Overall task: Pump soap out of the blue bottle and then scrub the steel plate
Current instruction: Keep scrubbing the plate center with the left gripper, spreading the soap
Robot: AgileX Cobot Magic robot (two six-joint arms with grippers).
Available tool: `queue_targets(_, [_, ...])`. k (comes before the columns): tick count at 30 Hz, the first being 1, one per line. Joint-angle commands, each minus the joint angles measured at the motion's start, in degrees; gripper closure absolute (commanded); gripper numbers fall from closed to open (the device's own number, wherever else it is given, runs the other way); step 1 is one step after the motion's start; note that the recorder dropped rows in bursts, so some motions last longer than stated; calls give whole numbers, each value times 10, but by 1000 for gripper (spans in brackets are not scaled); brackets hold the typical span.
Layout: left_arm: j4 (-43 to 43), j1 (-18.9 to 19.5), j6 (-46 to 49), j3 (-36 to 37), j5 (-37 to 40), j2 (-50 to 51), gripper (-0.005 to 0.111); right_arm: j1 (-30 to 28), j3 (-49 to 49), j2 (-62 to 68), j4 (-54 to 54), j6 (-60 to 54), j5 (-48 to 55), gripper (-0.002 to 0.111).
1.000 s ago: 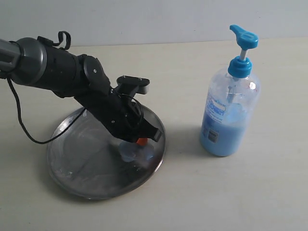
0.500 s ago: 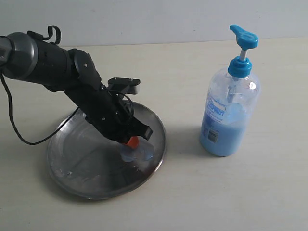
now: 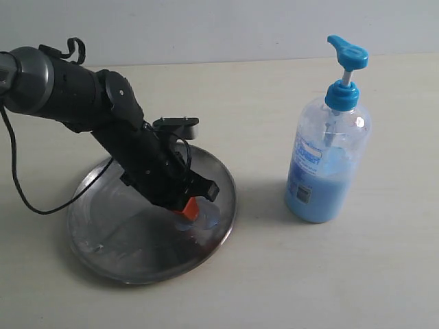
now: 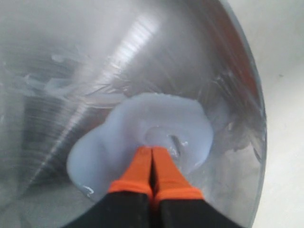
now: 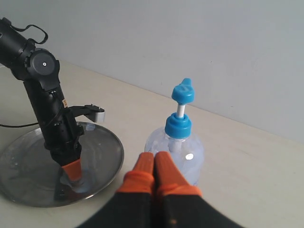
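Note:
The steel plate lies on the table at the left, also shown in the left wrist view and the right wrist view. A light blue blob of soap sits near its right rim. My left gripper is shut, with its orange tips pressed into the soap. The blue bottle stands upright to the right of the plate, pump head up. My right gripper is shut on nothing, raised on the near side of the bottle.
A black cable loops from the left arm down over the table beside the plate. A pale wall closes off the far edge of the table.
The left arm has drawn back to the left. Its orange tips slid left into the soap blob, which they now only partly cover.

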Motion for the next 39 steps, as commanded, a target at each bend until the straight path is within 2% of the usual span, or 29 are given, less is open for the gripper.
queue_targets(1, [3,-21,2,7,-10,9,107,0,5,-3,-2,0,-4,108])
queue_targets(5, [7,-35,2,7,-50,10,107,0,5,-3,-2,0,-4,108])
queue_targets(10, [85,-34,1,7,-64,10,107,0,5,-3,-2,0,-4,108])
queue_targets(19, [216,-33,-97,7,-71,11,107,0,5,-3,-2,0,-4,108])
queue_targets(39, [215,-35,-100,7,32,11,107,0,5,-3,-2,0,-6,108])
